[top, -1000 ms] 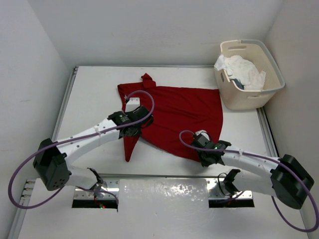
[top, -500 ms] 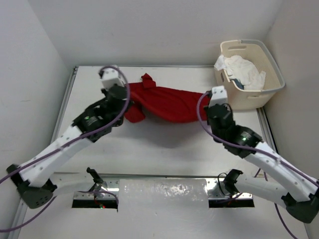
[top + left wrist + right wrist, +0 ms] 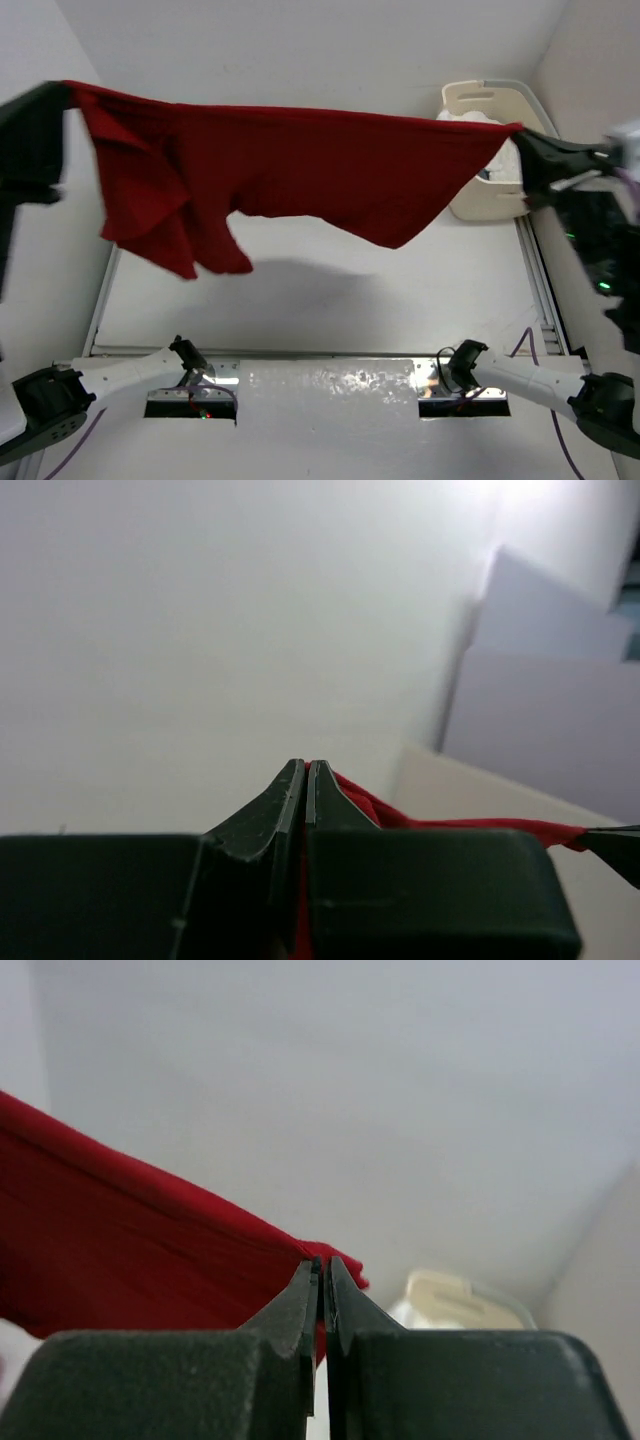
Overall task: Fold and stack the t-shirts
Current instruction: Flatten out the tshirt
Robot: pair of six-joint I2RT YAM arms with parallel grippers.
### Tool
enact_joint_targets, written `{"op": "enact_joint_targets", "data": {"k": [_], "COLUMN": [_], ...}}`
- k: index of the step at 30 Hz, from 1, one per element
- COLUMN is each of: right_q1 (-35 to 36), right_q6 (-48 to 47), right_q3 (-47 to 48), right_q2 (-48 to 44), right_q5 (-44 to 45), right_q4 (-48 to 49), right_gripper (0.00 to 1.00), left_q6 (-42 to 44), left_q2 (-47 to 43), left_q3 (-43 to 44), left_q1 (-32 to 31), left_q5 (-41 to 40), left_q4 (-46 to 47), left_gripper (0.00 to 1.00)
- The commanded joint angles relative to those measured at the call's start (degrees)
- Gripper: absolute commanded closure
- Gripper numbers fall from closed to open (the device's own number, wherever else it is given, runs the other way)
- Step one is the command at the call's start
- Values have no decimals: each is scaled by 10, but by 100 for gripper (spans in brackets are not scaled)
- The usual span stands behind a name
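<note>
A deep red t-shirt (image 3: 290,165) hangs stretched wide in the air above the table, held by two corners. My left gripper (image 3: 68,90) is shut on its left end, high at the left of the top view; red cloth (image 3: 400,815) shows between and beside the jaws in the left wrist view. At the right end, just in front of the basket, my right gripper (image 3: 518,132) is shut on the other corner; the red cloth (image 3: 150,1250) spreads leftward from its fingertips. A white t-shirt (image 3: 490,175) lies in the basket, mostly hidden behind the red one.
The cream laundry basket (image 3: 500,100) stands at the back right corner of the table (image 3: 320,300). Side walls rise close on the left and right. The arm bases (image 3: 470,365) sit at the near edge.
Both arms have risen fast and spread apart, lifting the red t-shirt off the table, where it lay spread a second ago, and stretching it taut in the air.
</note>
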Motion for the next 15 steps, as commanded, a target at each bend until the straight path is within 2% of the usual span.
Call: {"op": "enact_joint_targets", "data": {"k": [1, 5, 10, 11, 15], "right_q1": [-1, -1, 0, -1, -3], "right_q6": [-41, -68, -110, -139, -245], "right_q3": [83, 74, -22, -45, -188], "right_q2": [0, 0, 29, 44, 84], "right_q5": [-93, -18, 93, 152, 286], "right_q4": [-48, -3, 78, 127, 319], "right_gripper": [100, 100, 100, 100, 100], "left_q6": [46, 65, 98, 111, 148], "left_q2": [8, 17, 76, 86, 122], "left_q3": [109, 131, 78, 64, -78], "left_q1": [6, 6, 5, 5, 7], "left_q5": [135, 94, 26, 1, -85], "left_q4": [-35, -13, 11, 19, 94], "left_gripper": [100, 100, 100, 100, 100]}}
